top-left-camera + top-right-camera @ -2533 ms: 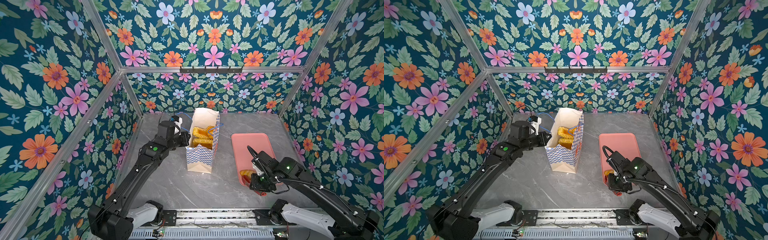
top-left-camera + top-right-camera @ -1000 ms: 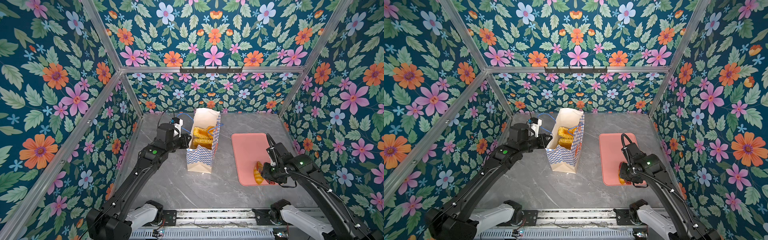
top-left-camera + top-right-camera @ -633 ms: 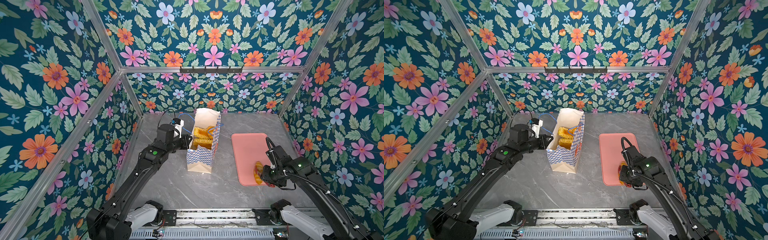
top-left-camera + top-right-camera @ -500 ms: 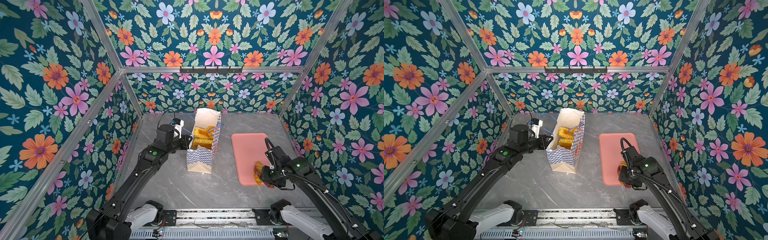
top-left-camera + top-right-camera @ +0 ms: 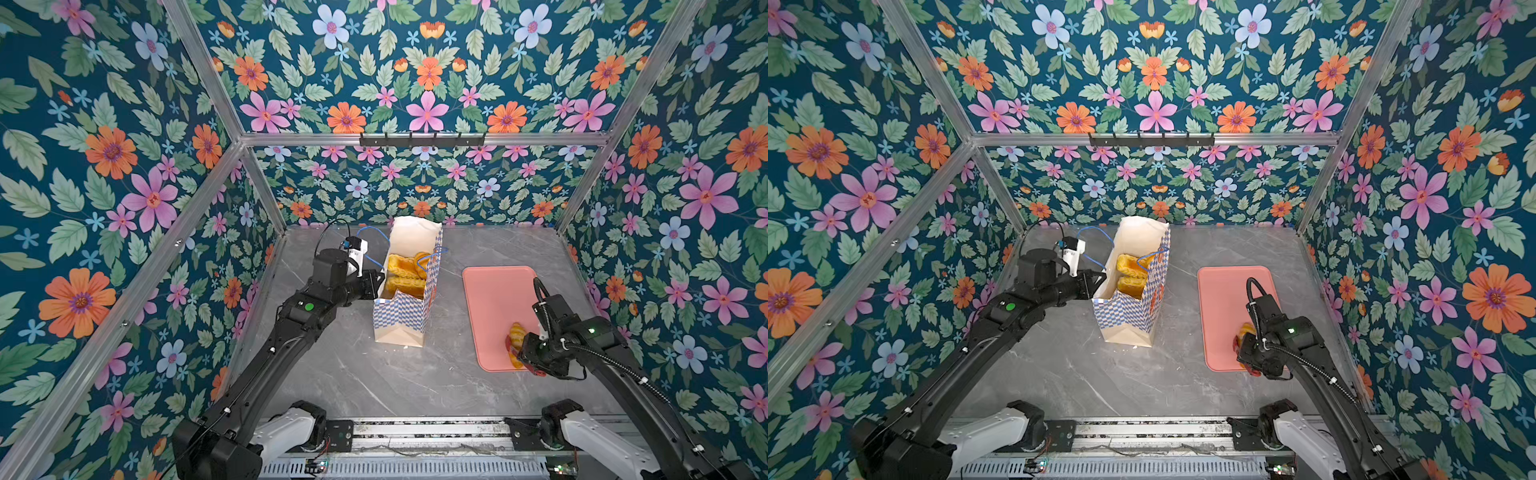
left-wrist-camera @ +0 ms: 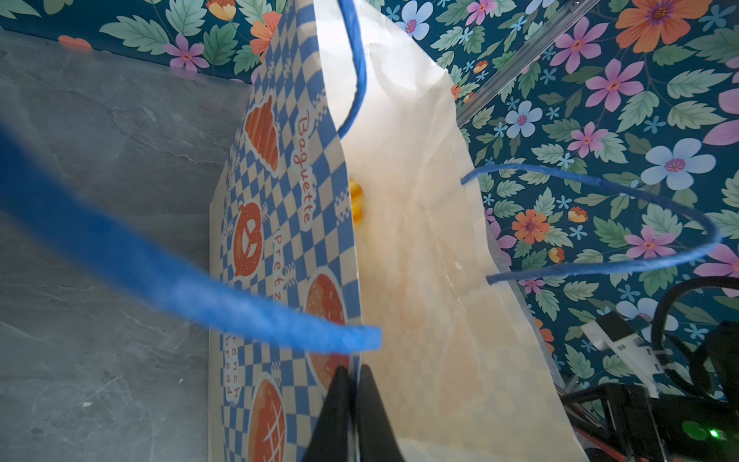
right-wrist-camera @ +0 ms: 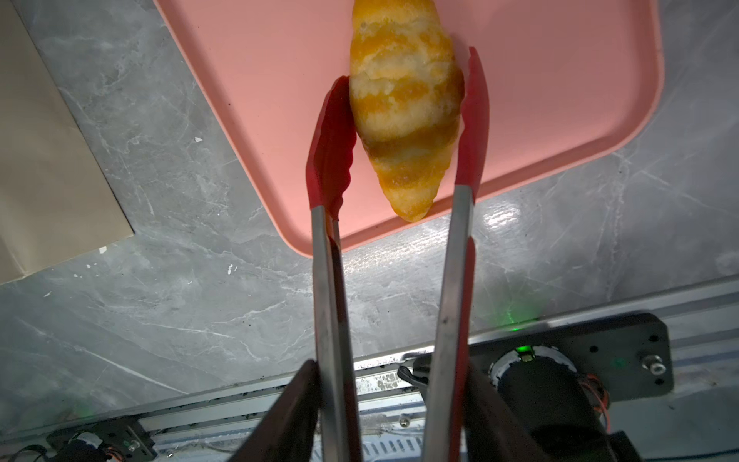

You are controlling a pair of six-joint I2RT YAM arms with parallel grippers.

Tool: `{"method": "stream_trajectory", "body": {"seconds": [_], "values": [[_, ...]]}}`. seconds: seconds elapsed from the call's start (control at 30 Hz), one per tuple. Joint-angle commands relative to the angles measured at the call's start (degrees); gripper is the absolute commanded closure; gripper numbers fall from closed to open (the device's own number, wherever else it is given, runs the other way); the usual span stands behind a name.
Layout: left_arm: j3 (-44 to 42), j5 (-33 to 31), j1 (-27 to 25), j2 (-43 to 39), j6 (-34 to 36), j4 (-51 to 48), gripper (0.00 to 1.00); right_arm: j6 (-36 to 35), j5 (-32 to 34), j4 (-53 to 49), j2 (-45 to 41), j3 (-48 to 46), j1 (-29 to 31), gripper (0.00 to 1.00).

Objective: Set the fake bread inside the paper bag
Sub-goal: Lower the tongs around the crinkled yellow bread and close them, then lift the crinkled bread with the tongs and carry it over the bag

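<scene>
Resting near the 6 o'clock edge of the pink tray [image 7: 260, 80], one fake bread [image 7: 404, 108] lies between the spread red tips of the tongs [image 7: 328, 280]. The right gripper [image 7: 390, 374] grasps the tong arms. More loaves [image 5: 405, 274] sit inside the paper bag [image 5: 401, 320], at 9 o'clock from the tray. The left gripper [image 6: 354, 374] is clenched on the bag's 9 o'clock rim.

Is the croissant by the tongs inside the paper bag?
No, the croissant is over the pink tray, between the red tips of the tongs.
</scene>
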Motion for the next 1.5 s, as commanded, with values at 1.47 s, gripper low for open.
{"method": "stream_trajectory", "body": {"seconds": [1.47], "values": [[7.35, -6.51, -0.03, 0.64, 0.14, -8.47, 0.82, -6.31, -8.94, 0.16, 8.87, 34.00, -0.44, 0.63]]}}
